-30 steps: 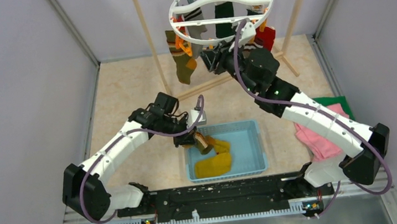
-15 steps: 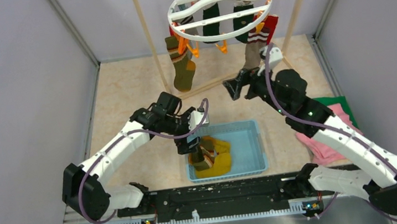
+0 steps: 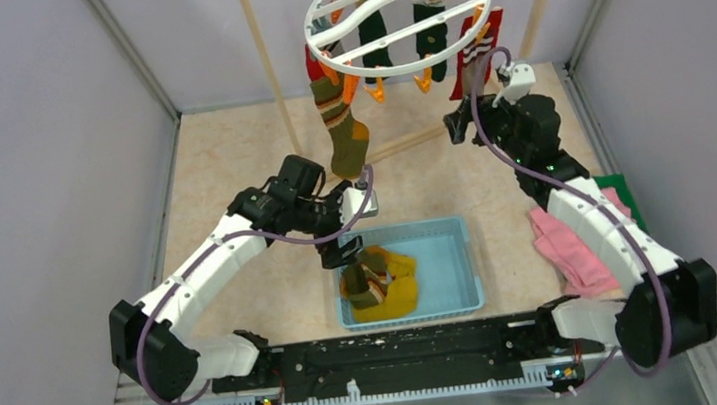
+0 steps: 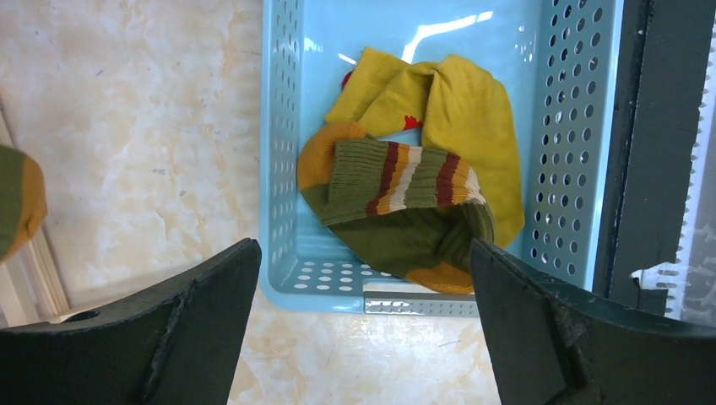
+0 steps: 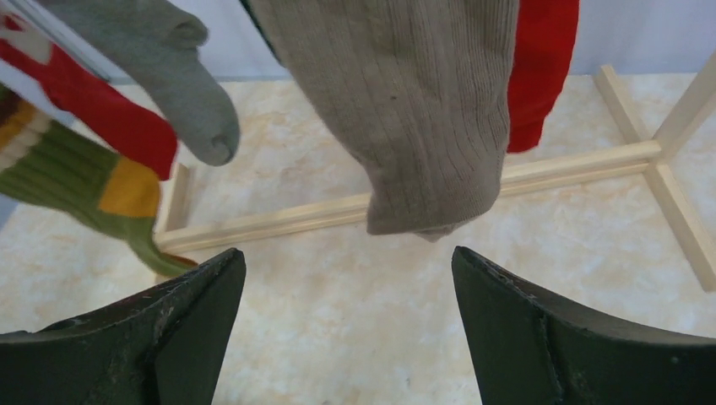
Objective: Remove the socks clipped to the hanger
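While my right gripper (image 5: 346, 261) hangs open below the taupe sock (image 5: 422, 126), any swing of the hanger (image 3: 404, 29) could spoil my pinch.

White links (image 3: 206, 269), black joints (image 3: 662, 306), purple cables (image 3: 144, 346).

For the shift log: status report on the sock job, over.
Left gripper open over basket, striped sock inside. Right gripper open, facing taupe sock. Several socks clipped on hanger. Nothing in the way.
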Motion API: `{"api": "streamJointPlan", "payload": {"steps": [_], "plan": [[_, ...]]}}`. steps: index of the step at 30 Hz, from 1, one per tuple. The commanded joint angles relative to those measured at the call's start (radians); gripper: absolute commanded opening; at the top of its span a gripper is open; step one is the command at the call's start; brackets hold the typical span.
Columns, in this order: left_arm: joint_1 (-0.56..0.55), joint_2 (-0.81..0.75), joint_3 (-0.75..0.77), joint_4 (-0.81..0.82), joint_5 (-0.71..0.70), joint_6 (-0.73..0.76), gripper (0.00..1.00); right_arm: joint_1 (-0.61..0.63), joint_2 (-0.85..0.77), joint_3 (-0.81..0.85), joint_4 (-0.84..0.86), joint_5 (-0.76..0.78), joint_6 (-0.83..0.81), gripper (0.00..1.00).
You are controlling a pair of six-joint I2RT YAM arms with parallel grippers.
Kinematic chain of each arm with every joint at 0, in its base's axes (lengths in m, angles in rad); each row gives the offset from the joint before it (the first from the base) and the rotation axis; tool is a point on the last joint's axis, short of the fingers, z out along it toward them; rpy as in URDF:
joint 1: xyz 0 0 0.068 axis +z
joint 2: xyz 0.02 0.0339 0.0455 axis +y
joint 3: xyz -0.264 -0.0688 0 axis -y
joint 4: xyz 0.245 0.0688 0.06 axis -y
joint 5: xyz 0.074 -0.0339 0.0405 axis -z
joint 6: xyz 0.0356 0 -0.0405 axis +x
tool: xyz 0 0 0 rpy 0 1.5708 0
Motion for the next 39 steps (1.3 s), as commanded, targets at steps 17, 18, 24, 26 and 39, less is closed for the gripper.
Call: {"api": "streamJointPlan", "payload": {"steps": [17,18,24,26,39], "plan": [[0.017,-0.022,0.116,-0.023,0.106,-0.070,0.99,0.137,0.104,0.083,0.252,-0.063,-0.024,0.00],[0.016,-0.020,0.120,-0.021,0.105,-0.075,0.99,0.144,0.086,0.067,0.250,-0.071,0.003,0.00],[0.026,-0.014,0.149,0.002,0.132,-0.117,0.99,0.214,0.017,0.031,0.194,-0.138,0.103,0.00],[0.030,-0.010,0.167,0.014,0.137,-0.138,0.99,0.246,0.006,0.039,0.172,-0.159,0.124,0.00],[0.039,0.025,0.244,0.112,0.187,-0.229,0.99,0.315,-0.029,0.054,0.198,-0.314,0.297,0.00]]}}
